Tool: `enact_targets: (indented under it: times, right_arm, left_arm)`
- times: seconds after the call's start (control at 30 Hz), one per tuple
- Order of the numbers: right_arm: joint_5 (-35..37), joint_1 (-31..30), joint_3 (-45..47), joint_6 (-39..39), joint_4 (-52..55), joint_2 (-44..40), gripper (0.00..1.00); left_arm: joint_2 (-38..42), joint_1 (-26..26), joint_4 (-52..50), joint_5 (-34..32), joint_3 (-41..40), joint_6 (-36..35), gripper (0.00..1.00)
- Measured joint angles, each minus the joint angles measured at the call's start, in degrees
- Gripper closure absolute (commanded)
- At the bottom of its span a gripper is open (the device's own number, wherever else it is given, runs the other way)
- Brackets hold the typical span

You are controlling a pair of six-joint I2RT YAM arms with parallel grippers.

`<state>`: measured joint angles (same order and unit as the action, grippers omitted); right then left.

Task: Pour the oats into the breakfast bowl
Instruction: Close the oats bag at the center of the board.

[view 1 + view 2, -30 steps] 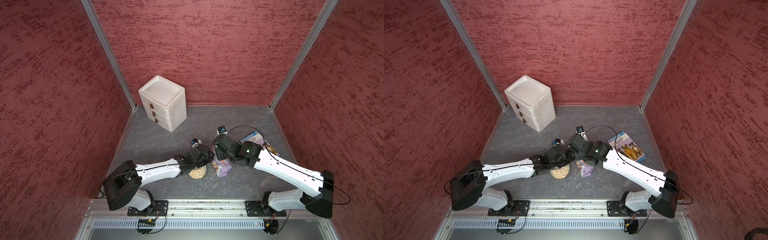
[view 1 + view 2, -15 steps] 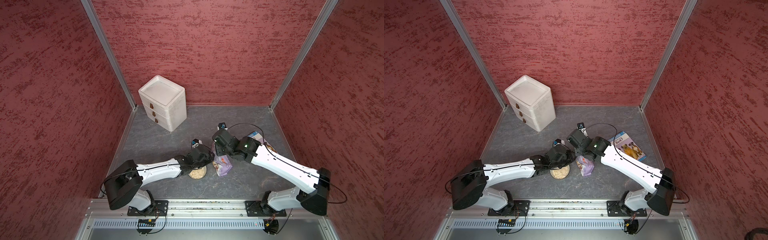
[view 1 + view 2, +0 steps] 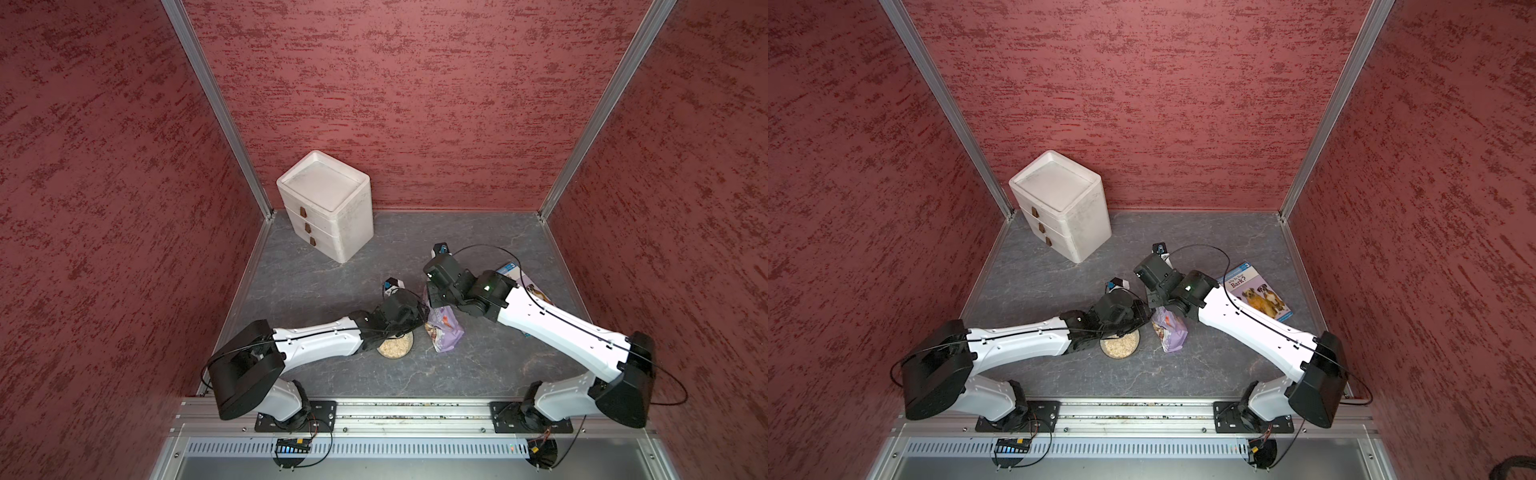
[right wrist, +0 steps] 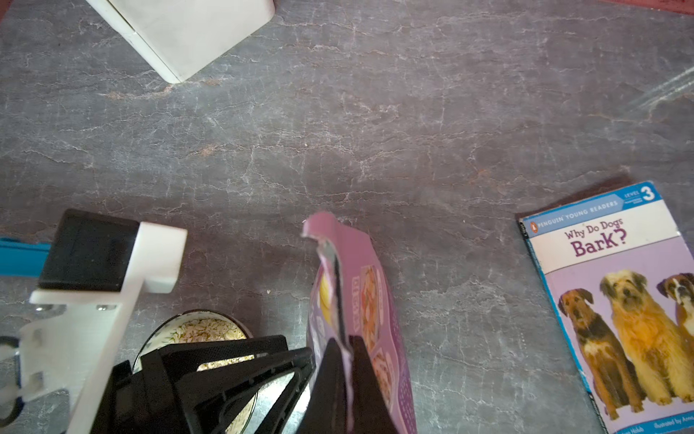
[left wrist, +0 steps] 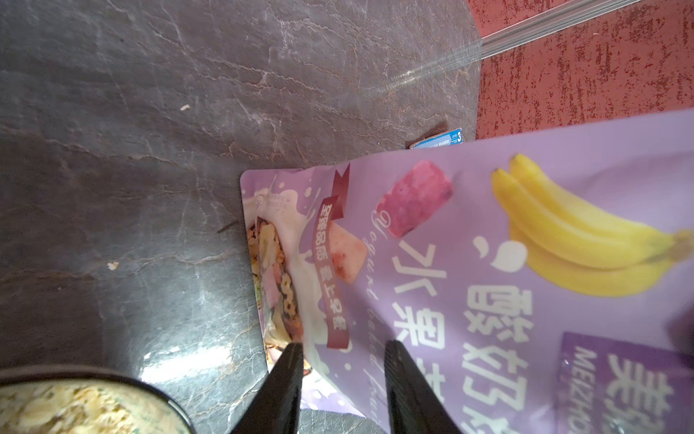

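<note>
The right gripper [image 4: 347,357] is pinching the torn top edge of the lilac pouch [image 3: 445,332], holding it top-up just right of the breakfast bowl [image 3: 1137,348] — oats [image 3: 1119,345] are lying in the bowl. The left gripper [image 5: 342,362] is hovering by the bowl, jaws partly apart and facing the pouch's printed front — gripping nothing. A dog book [image 3: 1258,293] is lying farther right.

Red textured walls [image 3: 415,104], aluminium corner posts [image 3: 216,108], grey veined floor [image 3: 478,374], white three-drawer box [image 3: 328,195] in far left corner.
</note>
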<state>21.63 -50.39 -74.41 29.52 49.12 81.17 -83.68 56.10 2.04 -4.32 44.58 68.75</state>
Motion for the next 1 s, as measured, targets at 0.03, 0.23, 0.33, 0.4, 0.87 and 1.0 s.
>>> enact_targets:
  times: [0.03,0.23,0.33,0.4,0.87,1.0]
  right_arm:
    - [0.15,0.00,0.00,0.00,0.09,-0.04,1.00]
    - [0.70,0.07,0.00,-1.49,0.28,-0.04,0.63]
    - [0.85,0.44,0.00,-2.23,-0.04,-0.02,0.61]
    - [0.83,0.92,0.00,-2.56,-0.46,0.20,0.61]
    - [0.44,3.50,-1.64,-4.46,-4.11,5.42,1.00]
    - [0.44,3.74,-1.64,-4.50,-3.65,5.14,0.69]
  left_arm:
    - [0.00,0.04,0.13,0.00,0.00,0.00,0.61]
    - [0.00,0.22,0.92,-0.02,0.02,0.00,0.61]
    - [0.00,0.22,1.07,0.00,0.02,0.00,0.61]
    - [-0.02,0.22,1.27,0.00,0.02,0.00,0.61]
    - [-0.66,0.37,3.58,0.42,0.02,0.46,0.61]
    - [-0.66,0.52,4.00,0.48,0.02,0.48,0.61]
